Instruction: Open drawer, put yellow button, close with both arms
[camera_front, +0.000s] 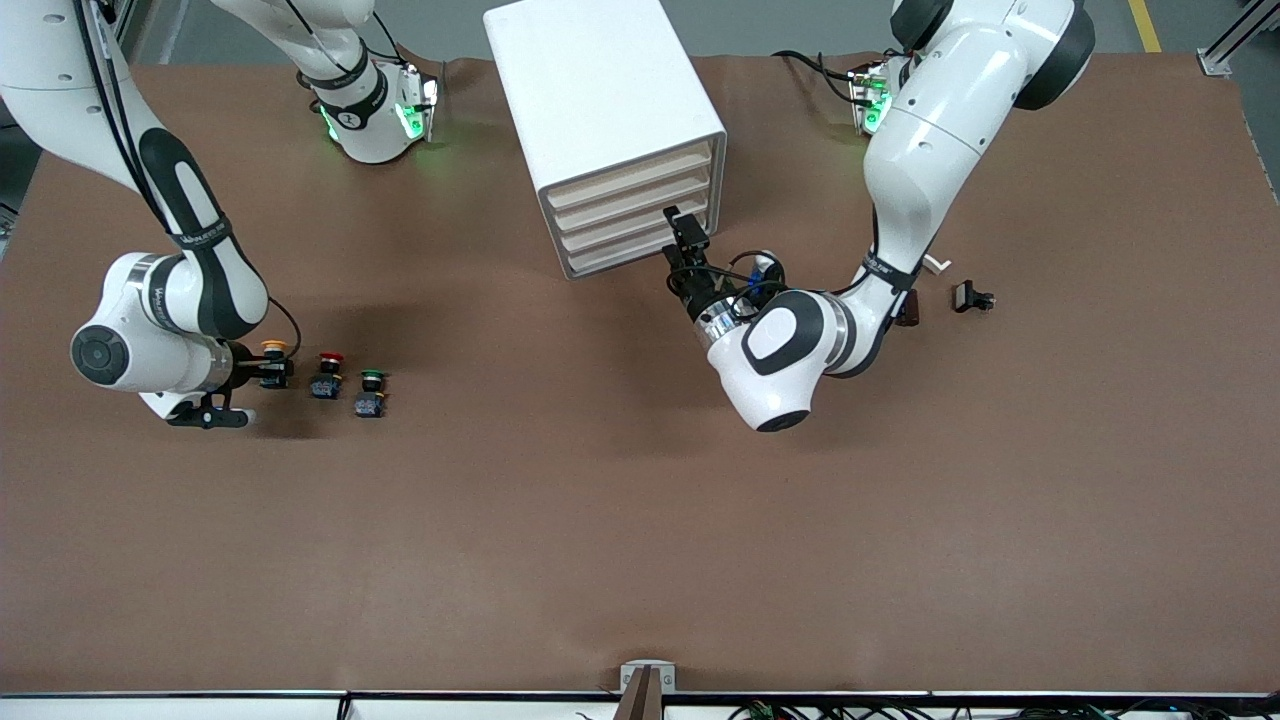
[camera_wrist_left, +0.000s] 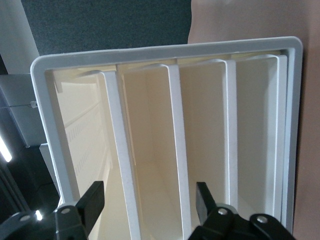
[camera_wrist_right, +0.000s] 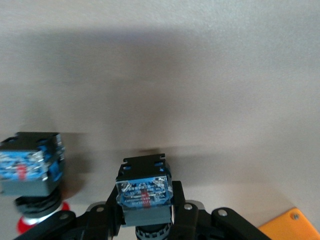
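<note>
Clamped on the small push button with the round yellow cap and dark block body (camera_front: 274, 362), the right arm's black two-finger tool (camera_front: 268, 366) sits low at the middle left of the front view, its fingers (camera_wrist_right: 111, 214) pressing both sides of the blue-labelled body (camera_wrist_right: 144, 196). That side grip suits the block, whose flat faces give the pads something square to bite. Whether the button has left the brown bench (camera_front: 640, 520) cannot be told. Just beside it stand the red-capped button (camera_front: 328, 374) and then the green-capped button (camera_front: 370, 392), each apart from its neighbour, so the row leaves room for the fingers.

Near the centre of the front view the left arm's tool (camera_front: 683, 236) is released, its fingers spread and pointed at the cream drawer fronts of the boxy white plastic cabinet (camera_front: 610, 110). It is level with the upper-to-middle fronts and appears just short of them, while the uppermost shallow drawer (camera_front: 628, 173) is shut. My judgement: the drawer must be pulled out before the button can go in.

A small black clip-like part (camera_front: 972, 297) lies at the middle right.
</note>
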